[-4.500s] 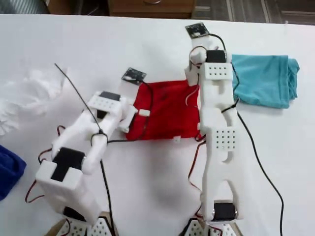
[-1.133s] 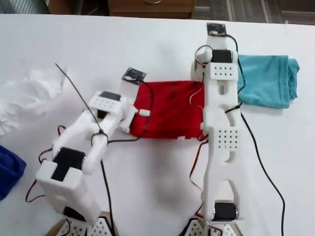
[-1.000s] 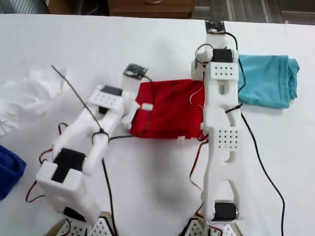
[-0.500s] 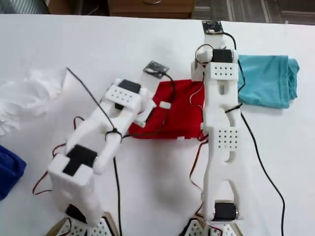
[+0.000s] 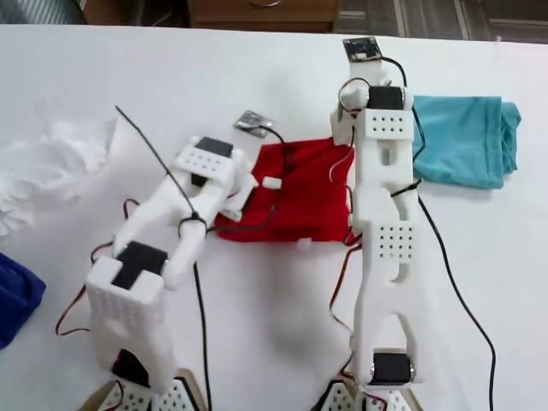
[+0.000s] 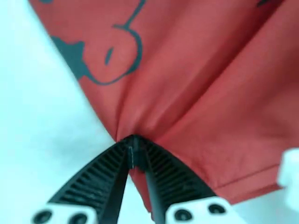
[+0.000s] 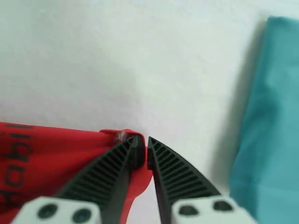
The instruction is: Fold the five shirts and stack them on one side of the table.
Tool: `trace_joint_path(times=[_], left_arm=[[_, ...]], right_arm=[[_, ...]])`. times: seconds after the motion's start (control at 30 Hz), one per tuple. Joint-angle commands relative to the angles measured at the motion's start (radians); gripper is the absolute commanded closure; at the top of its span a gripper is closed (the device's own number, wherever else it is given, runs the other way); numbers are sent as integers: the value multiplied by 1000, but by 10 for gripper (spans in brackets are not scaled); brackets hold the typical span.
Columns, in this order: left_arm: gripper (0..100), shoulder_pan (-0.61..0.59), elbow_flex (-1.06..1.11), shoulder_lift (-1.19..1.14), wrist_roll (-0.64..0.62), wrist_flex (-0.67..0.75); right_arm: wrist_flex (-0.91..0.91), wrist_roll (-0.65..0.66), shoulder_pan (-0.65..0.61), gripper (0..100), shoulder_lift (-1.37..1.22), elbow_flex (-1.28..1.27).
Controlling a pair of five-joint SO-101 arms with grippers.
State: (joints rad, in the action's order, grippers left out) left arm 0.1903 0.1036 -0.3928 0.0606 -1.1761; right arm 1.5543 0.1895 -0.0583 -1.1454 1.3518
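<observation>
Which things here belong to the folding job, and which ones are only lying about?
Job:
red shirt, pinched by left claw and right claw
folded teal shirt
crumpled white shirt
blue shirt

Lying about:
wooden cabinet behind the table

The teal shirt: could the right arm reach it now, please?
Probably yes, once it lets go: the right end effector grips the red shirt, with only bare table before the teal shirt.

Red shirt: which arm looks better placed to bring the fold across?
Probably left: left gripper is shut on the outer edge of the red shirt; right gripper grips its corner near the teal shirt.
</observation>
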Motion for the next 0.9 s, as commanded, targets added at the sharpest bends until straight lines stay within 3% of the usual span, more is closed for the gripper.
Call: trace_joint_path(times=[0.0,0.17,0.33,0.63,0.87], left_arm=[[974,-17,10,0,-8,-9],[974,0,62,2,-8,66],[974,11,65,5,18,78],[974,12,65,2,21,78],[974,12,65,0,21,78]], right_arm=[[-19,14,27,971,16,48],[-15,15,42,957,35,101],[-5,8,4,842,42,166],[-133,14,-177,879,36,43],[-203,15,-134,882,36,-107]])
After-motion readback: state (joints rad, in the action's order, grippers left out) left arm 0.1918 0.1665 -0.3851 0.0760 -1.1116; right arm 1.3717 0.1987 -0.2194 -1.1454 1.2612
